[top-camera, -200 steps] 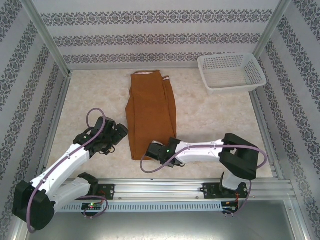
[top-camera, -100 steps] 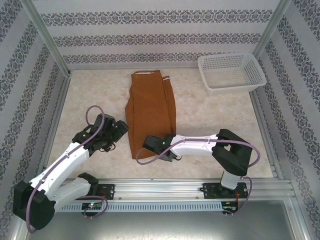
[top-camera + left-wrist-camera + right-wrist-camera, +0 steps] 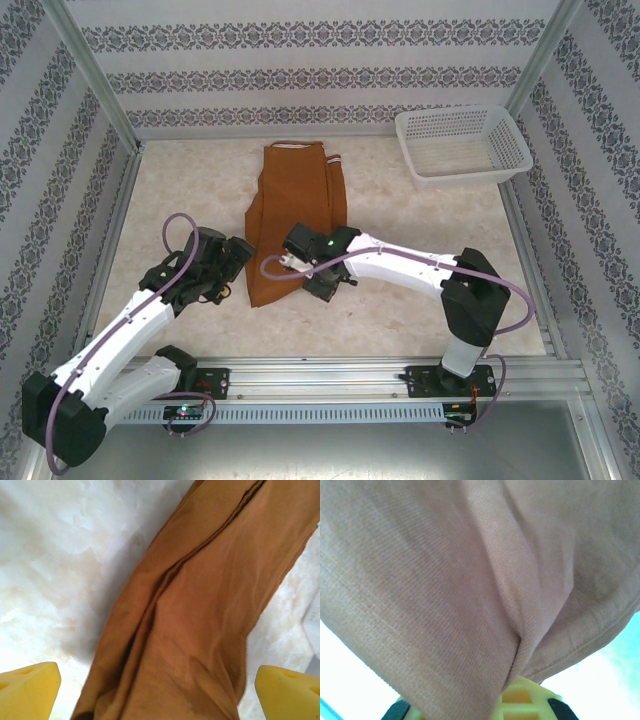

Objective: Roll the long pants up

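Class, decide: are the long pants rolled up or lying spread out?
The long pants lie mostly flat, unrolled; the right gripper pinches their near hem.

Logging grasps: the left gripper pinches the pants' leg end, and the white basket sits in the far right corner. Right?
No: the right gripper pinches the long pants at the leg end, as the right wrist view shows; the left gripper is open. The white basket is in the far right corner.

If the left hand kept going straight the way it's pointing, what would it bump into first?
The left hand, open, would most likely meet the long pants, lying straight ahead in its wrist view; depth is unclear.
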You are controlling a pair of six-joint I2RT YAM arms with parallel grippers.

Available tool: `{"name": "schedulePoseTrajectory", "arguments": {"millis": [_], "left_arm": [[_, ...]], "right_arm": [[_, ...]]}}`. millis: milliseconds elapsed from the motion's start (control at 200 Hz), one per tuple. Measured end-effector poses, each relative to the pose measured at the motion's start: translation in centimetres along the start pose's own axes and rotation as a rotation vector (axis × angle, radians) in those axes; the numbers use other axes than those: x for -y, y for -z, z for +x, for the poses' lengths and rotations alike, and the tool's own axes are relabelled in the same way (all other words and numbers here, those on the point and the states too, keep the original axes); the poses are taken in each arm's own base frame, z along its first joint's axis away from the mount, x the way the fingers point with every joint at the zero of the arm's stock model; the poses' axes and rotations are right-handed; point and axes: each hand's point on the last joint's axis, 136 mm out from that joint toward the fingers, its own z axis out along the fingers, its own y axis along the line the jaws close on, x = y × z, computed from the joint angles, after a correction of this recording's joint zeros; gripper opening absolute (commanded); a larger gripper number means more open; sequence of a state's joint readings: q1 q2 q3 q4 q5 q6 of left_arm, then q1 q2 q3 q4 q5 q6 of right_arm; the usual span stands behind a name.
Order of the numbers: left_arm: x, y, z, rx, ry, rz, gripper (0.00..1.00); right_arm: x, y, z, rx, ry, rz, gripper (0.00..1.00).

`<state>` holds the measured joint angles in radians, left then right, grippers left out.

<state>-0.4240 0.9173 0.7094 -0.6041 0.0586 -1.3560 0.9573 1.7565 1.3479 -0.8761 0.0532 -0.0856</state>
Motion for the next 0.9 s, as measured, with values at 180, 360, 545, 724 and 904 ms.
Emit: {"name": "schedulePoseTrajectory", "arguments": {"millis": [180, 360, 545, 724, 904], "left_arm": [[0.3, 0.3, 1.2, -0.026, 0.051, 0.015, 1.0], [-0.4, 0.3, 4.6, -0.09, 0.074, 0.007, 1.0], [-2.6, -0.3, 5.5, -0.064, 0.14, -0.033, 1.0], [-4.1, -1.2, 4.3, 0.031, 0.199, -0.066, 1.0], [-5.2, -2.9, 2.8, 0.15, 0.227, -0.114, 1.0]], "right_arm": [[0.3, -1.6, -0.6, -0.036, -0.053, -0.094, 0.0], [0.8, -2.1, -1.4, -0.047, -0.078, -0.138, 0.0], [1.9, -1.8, -2.3, -0.022, -0.109, -0.171, 0.0], [2.3, -1.5, -2.7, -0.007, -0.131, -0.199, 0.0], [2.0, -1.5, -2.8, -0.003, -0.131, -0.214, 0.0]]}}
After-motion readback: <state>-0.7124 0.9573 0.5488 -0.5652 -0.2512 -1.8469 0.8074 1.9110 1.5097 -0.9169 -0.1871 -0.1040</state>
